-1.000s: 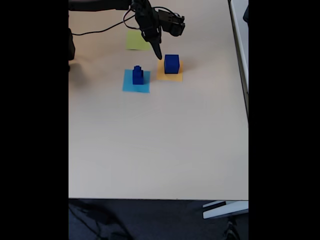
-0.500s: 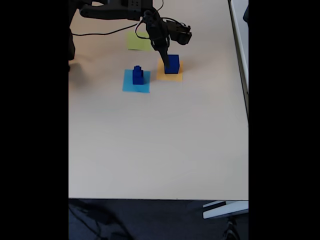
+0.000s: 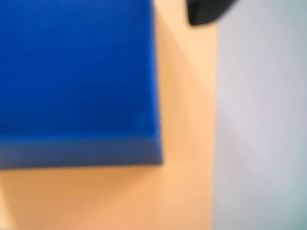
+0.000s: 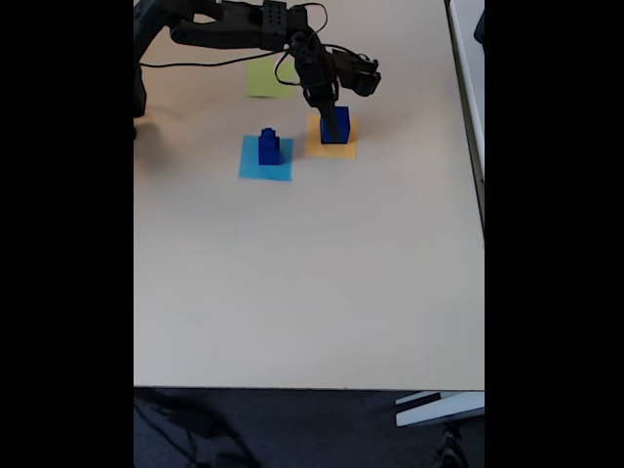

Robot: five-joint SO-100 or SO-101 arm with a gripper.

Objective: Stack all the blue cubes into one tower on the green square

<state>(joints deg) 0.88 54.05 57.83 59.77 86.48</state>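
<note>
The largest blue cube [image 4: 338, 128] stands on an orange-yellow square [image 4: 331, 149], and in the wrist view this cube [image 3: 76, 76] is blurred and very close. My gripper [image 4: 329, 119] has come down over its left part, jaws open, not closed on it. One dark fingertip [image 3: 205, 12] stands a little clear of the cube's right face. A short stepped stack of smaller blue cubes [image 4: 269, 146] sits on the light-blue square [image 4: 265, 168]. The green square [image 4: 261, 80] lies behind, bare and partly crossed by the arm.
The orange patch [image 3: 182, 143] ends at pale table [image 3: 259, 120] on the right of the wrist view. A black cable [image 4: 195, 62] trails from the arm at the back left. The table's front half [image 4: 312, 292] is bare; its right edge [image 4: 468, 117] is close.
The gripper has moved right and down, from above the gap between the squares onto the large cube. The cubes have not moved.
</note>
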